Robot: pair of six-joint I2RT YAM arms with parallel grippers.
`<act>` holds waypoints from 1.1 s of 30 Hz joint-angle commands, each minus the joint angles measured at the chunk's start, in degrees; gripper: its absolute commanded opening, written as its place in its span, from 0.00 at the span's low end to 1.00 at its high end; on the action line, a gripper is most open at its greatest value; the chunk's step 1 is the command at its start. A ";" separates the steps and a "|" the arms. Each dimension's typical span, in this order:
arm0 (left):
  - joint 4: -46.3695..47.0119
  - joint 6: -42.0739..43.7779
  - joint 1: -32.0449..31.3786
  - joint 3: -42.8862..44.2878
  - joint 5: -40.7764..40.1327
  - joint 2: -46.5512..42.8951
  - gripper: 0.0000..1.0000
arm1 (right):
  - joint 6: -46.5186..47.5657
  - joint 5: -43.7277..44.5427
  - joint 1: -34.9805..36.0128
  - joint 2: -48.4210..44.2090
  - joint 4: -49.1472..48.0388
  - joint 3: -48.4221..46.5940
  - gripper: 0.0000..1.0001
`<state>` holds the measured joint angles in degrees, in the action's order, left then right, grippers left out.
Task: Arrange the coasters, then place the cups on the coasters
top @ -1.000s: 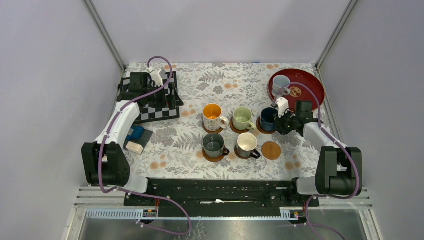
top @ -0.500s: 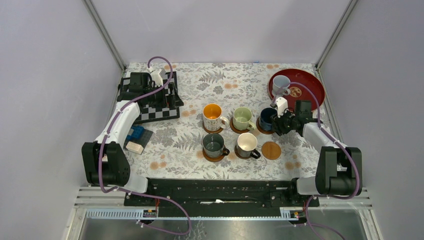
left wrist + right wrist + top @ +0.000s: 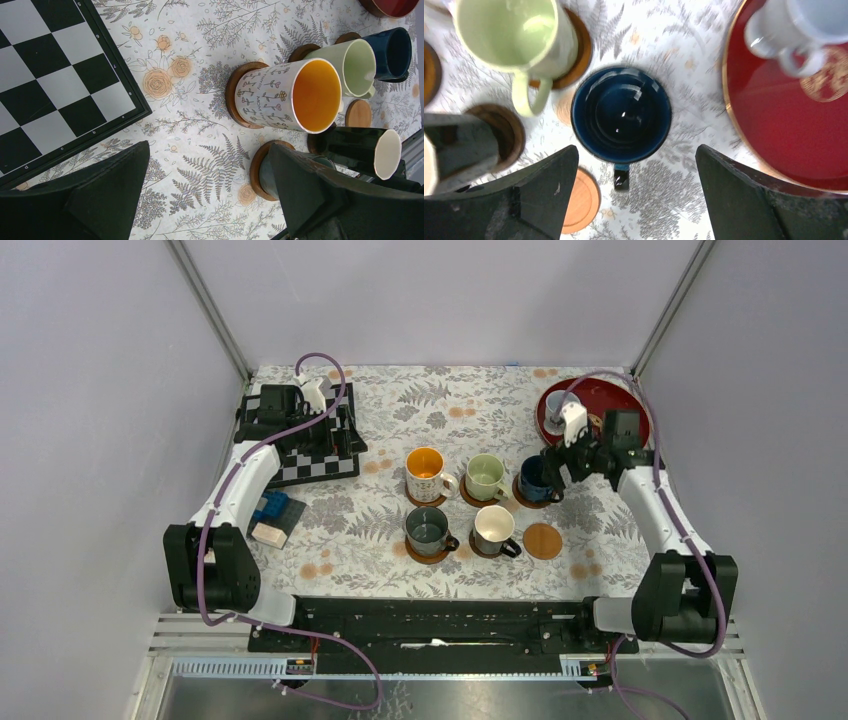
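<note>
Hovering wide open above the navy mug (image 3: 621, 115), which stands on its coaster (image 3: 526, 501), the right pincer (image 3: 635, 152) seems finished with that step and next needs to fetch the pale mug (image 3: 809, 25) from the red tray (image 3: 774, 125) for the bare coaster (image 3: 583, 200).

Five mugs (image 3: 425, 472) on coasters (image 3: 428, 557), bare coaster (image 3: 543, 541) (front right), pale mug (image 3: 553, 405) on tray (image 3: 598, 397)

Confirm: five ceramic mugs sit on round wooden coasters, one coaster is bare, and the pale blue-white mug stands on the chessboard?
No. The pale blue-white ceramic mug stands on the round red tray, as the right wrist view shows. The rest holds.
</note>
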<state>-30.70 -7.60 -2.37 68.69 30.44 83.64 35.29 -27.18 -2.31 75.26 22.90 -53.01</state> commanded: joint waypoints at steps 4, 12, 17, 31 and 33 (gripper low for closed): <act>0.92 1.23 -0.27 3.66 -0.01 -0.08 0.99 | -8.18 -3.82 -2.60 8.34 7.50 -21.16 0.94; 0.90 2.00 -0.27 2.51 -0.70 -1.19 0.99 | -10.79 2.71 -6.64 22.37 10.11 -38.12 0.88; 0.90 2.24 -0.27 2.35 -0.42 -0.69 0.99 | -5.85 4.72 -7.80 30.13 13.30 -43.05 0.80; 0.90 2.33 -0.27 2.89 -0.86 0.59 0.99 | -1.84 3.03 -8.24 42.06 12.71 -48.38 0.67; 0.90 2.24 -0.27 3.14 -0.81 0.90 0.99 | -1.65 3.13 -8.24 43.25 12.51 -49.18 0.66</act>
<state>-30.83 -5.85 -2.46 69.69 29.76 83.83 32.21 -22.22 -10.46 116.97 35.53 -98.39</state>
